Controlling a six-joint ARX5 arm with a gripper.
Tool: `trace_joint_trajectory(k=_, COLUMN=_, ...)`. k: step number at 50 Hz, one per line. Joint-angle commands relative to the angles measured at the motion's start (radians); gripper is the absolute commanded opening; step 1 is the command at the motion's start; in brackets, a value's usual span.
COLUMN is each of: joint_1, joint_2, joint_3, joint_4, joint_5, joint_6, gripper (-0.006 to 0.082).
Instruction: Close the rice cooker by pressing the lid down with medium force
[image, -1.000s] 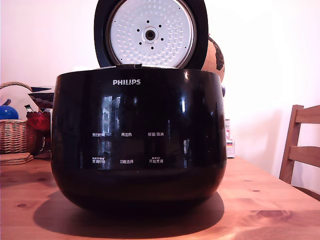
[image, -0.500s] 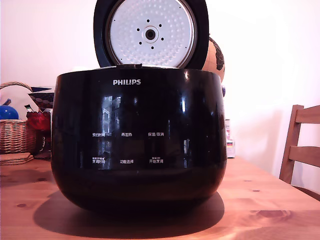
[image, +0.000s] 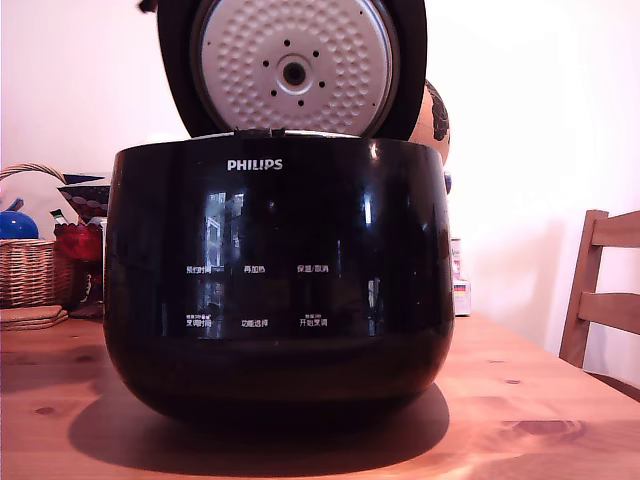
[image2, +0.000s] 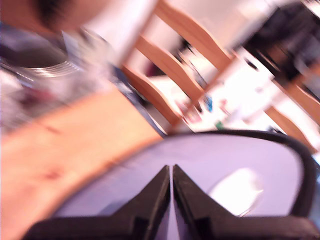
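In the blurred wrist view the gripper (image2: 171, 172) shows two black, wedge-shaped fingers pressed together tip to tip, clenched on nothing, over a pale, smooth, glossy curved surface with a dark rim; what that surface is cannot be told for sure through the blur. Beyond it lie the orange wooden table (image2: 60, 145) and slatted wooden chairs (image2: 170, 75). Only a small dark bit of the gripper appears in the exterior view, at the top edge just left of the lid.

The rice cooker (image: 278, 280) stands in the middle of the knotty pine table (image: 540, 400), near the camera, casting a dark shadow around its base. Its body is a glossy black, rounded pot shape, mirroring window light. White "PHILIPS" lettering sits near the upper rim, with two rows of small white Chinese labels below, too small to read.

The lid (image: 292, 68) stands open, raised at the far side of the cooker and tilted toward the camera. It is round and thick-rimmed in black, its inner plate dimpled silver-white with a central hole ringed by small holes.

At the exterior view's left sits a woven wicker basket (image: 30, 265); at its right, a wooden chair back (image: 600, 300).
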Motion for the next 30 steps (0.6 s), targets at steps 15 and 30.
trace_joint_trajectory(k=15, joint_1=-0.074, joint_2=0.045, joint_3=-0.018, joint_4=-0.106, joint_5=-0.182, joint_6=0.087, gripper=-0.0019)
trace_joint_trajectory(k=30, joint_1=-0.083, joint_2=0.108, joint_3=-0.018, joint_4=-0.142, joint_5=-0.206, joint_6=0.134, gripper=-0.0019)
